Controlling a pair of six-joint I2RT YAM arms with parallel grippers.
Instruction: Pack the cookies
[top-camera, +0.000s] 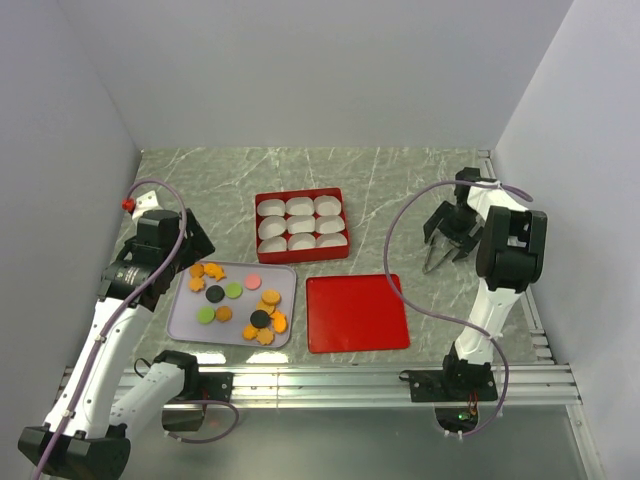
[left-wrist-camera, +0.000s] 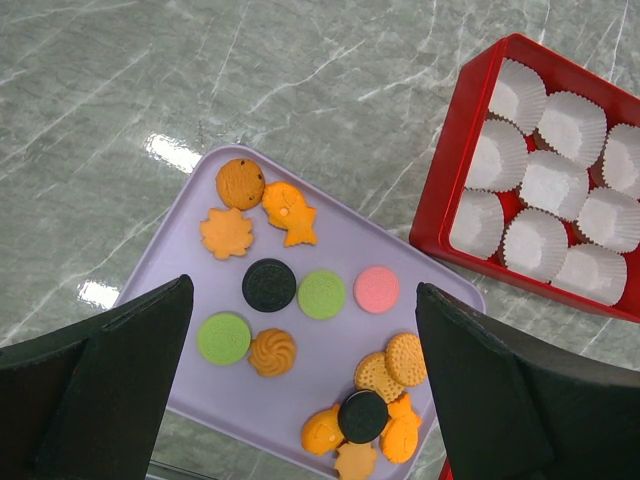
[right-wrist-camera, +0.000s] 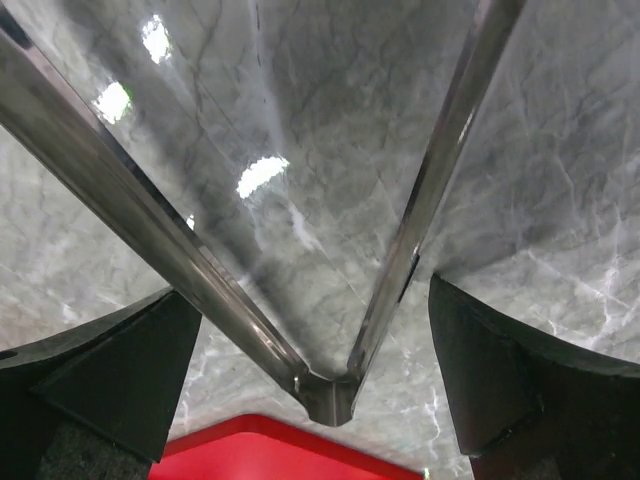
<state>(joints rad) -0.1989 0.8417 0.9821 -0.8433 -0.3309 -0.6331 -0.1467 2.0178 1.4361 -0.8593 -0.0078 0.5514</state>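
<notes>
Cookies (left-wrist-camera: 269, 285) were all found on the lilac tray (left-wrist-camera: 340, 240): orange leaf, fish, swirl and round pieces, two green discs, one pink and two black. One black disc rested atop a heap of orange pieces at the tray's near right corner. The red box (left-wrist-camera: 455, 170) stood just beyond the tray, and its nine paper cups (left-wrist-camera: 553, 186) were empty. The lid (top-camera: 357, 312) lay flat on the table (top-camera: 400, 190), just right of the tray. The left gripper (left-wrist-camera: 303, 295) was held over the tray, released, with fingers wide apart. Tongs (right-wrist-camera: 325, 395) lay between the right gripper's open fingers, arms spread, on the table right of box and lid.
</notes>
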